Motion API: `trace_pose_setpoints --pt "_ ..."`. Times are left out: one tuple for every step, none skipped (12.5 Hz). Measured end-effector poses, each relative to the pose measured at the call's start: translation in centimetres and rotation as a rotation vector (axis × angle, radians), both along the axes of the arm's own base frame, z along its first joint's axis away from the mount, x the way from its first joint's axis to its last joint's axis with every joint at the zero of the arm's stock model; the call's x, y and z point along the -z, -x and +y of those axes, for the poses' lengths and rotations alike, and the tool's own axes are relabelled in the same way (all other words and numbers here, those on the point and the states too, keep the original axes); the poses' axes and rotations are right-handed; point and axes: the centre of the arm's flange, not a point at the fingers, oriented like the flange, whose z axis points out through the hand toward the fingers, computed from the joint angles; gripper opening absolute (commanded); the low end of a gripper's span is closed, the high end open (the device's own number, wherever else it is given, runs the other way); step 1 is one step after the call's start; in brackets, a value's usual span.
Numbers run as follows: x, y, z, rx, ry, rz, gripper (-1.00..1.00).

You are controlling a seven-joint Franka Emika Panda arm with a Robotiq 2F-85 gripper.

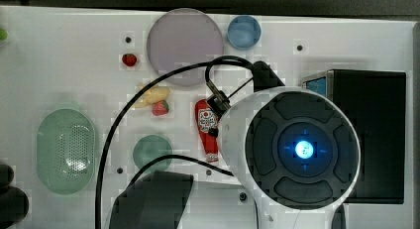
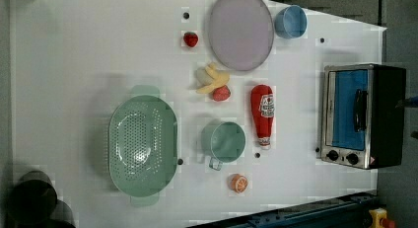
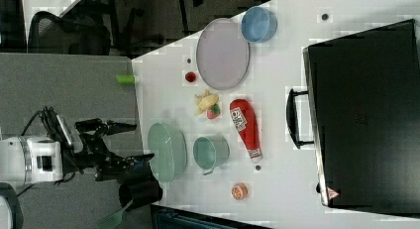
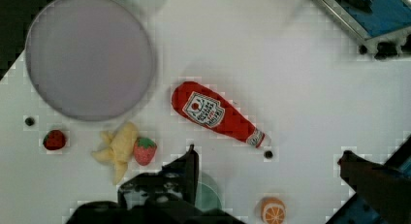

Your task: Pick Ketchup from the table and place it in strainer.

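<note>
Nothing of the task is showing as done yet; the whole pick and the whole placing are still ahead.

The white table [image 2: 74,65] is carrying everything. The black toaster oven with a blue glass door [image 2: 362,114] is sitting against one short edge of the table. The pale mint-green oval plastic strainer with a perforated bottom [image 2: 143,144] is lying toward the opposite short edge, and its bowl is looking bare, with nothing red inside it. The round lilac plate [image 2: 240,29] is resting near a long edge, with a small blue cup [image 2: 290,21] just beside it.

The robot arm's gripper [image 3: 130,142] is hanging high over the table, its two dark fingers [image 4: 190,167] standing wide apart and gripping nothing.

The round teal-green mug [image 2: 224,140] is standing between the strainer and the Ketchup, a slender red squeeze bottle with a white-and-dark label [image 2: 262,114]. The bottle is lying flat on its side in the table's middle, between mug and oven, touching neither as far as I can judge.

Smaller pieces, a yellow banana toy [image 2: 212,80], two red strawberries [image 2: 221,93] and an orange slice [image 2: 238,183], are scattered nearby.
</note>
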Motion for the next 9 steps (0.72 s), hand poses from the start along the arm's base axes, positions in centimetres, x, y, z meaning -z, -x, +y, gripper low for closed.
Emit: trace_pose_setpoints --pt "0.8 -0.3 0.1 -0.038 -0.005 -0.006 1.0" --pt "2.1 -0.8 0.3 -0.088 -0.01 -0.011 1.0" --pt "4.0 -1.5 0.8 -0.151 -0.005 0.003 1.0" --pt "6.4 -2.2 1.4 -0.224 -0.008 0.016 1.0" --pt "9.2 -2.5 2.1 -0.308 -0.015 0.041 1.0" --pt "12.1 -2.6 2.8 -0.406 -0.024 0.078 1.0" --pt "15.0 -2.4 3.4 -0.496 -0.039 0.108 1.0" --pt "17.3 -2.2 3.9 -0.586 -0.049 0.123 1.0" --pt "19.2 -2.0 4.3 -0.684 -0.052 0.131 1.0"
